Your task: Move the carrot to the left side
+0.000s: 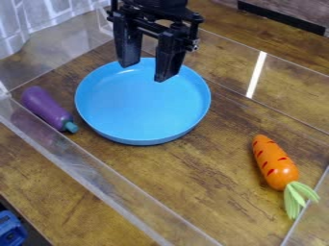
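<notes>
Camera view is showing the gripper [150,65] hanging over the far rim of the plate [110,123], its jaws spread apart and grasping nothing. The carrot [271,160] is lying on the table [167,197] at the right, well apart from the plate, its leafy top pointing toward the near right corner. The eggplant [49,108] is resting just left of the plate. The carrot is looking light, stiff and somewhat slick, so pinching across its thick orange middle is seeming safest
</notes>
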`<state>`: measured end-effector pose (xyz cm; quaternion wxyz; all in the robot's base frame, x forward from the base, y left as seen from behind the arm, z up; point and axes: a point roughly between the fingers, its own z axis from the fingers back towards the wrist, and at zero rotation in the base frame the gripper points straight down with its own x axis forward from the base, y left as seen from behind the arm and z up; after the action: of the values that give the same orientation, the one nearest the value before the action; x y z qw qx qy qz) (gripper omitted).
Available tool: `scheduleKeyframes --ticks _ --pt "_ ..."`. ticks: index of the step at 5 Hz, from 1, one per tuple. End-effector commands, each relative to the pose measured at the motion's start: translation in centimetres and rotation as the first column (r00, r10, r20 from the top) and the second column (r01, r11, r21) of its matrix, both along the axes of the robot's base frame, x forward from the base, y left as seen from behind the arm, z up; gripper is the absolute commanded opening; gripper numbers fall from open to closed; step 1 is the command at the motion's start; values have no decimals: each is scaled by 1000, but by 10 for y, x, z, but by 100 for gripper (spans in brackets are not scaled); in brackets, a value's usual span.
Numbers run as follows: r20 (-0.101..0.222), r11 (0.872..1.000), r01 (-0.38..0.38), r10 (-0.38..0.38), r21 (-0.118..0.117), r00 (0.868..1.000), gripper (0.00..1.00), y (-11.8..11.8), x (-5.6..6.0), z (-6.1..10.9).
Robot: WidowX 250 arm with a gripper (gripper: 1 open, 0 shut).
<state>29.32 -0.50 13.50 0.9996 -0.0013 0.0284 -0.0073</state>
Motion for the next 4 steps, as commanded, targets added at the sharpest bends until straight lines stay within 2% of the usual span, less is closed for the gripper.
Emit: scheduleKeyframes --ticks 1,2,3,4 --pt "-14 1000 1 -1 -5 1000 100 -3 0 -6" --pt "-28 1000 2 -3 -10 1000 100 -5 0 -12" --pt "-29 999 -25 24 -26 999 100 -25 1 -24" --pt "-42 999 -23 22 -29 999 100 -28 1 -30"
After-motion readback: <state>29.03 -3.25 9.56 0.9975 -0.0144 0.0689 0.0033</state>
